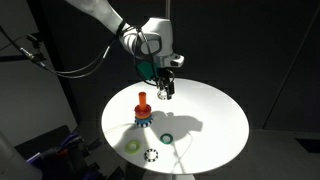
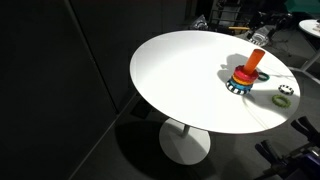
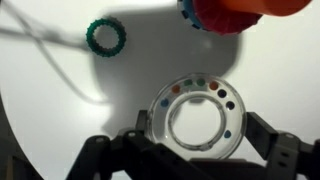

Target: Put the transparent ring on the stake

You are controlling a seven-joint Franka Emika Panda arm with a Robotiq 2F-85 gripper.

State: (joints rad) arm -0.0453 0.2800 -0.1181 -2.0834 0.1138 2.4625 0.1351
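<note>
The round white table [image 1: 215,110] lies beneath the black two-fingered pincer [image 1: 166,93], which hangs above it. The short orange-red stake [image 1: 142,100], on its wide blue-rimmed base, stands on the table near the pincer, to one side. In the wrist view the pincer is clamped on the small clear ring [image 3: 200,82] dotted with colours, a fingertip at each side. A small green ring [image 3: 105,37] lies on the table ahead of the pincer, well apart from it.

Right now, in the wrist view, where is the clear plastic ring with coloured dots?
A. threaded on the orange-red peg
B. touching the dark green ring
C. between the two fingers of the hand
C: the clear ring shows between the hand's dark fingers, apart from the green ring and the orange-red peg.
</note>
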